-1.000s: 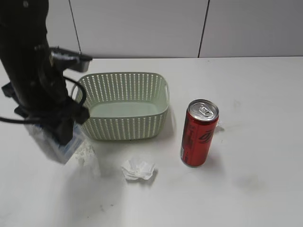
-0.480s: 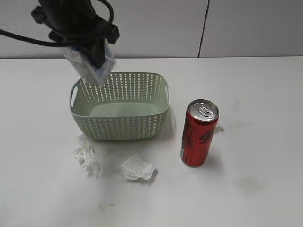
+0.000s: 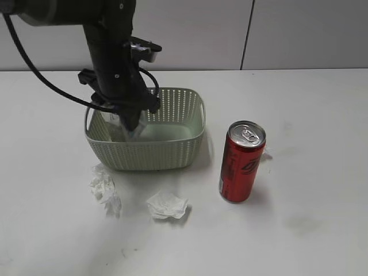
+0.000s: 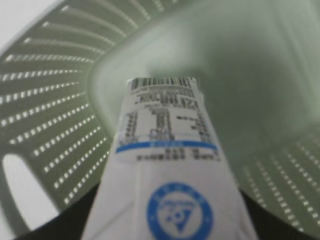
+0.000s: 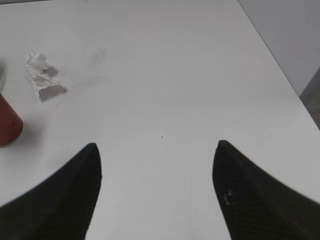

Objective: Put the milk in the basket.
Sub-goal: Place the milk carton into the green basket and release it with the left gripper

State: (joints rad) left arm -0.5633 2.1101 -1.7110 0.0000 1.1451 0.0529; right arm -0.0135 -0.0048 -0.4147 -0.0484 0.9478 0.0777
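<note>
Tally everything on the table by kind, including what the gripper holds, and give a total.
Milk carton: 1
Basket: 1
Red can: 1
Crumpled tissues: 3
Total: 6

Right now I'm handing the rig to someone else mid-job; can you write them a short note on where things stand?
Left tool: shut on the white milk carton with blue print, lowered inside the pale green perforated plastic basket.
Right tool: open, holding nothing, over bare white table.
Done: carton is within the basket walls.
Left: whether it touches the basket floor cannot be told; release it, then lift the left arm clear.
Also present: red drink can right of the basket, two crumpled white tissues in front.
</note>
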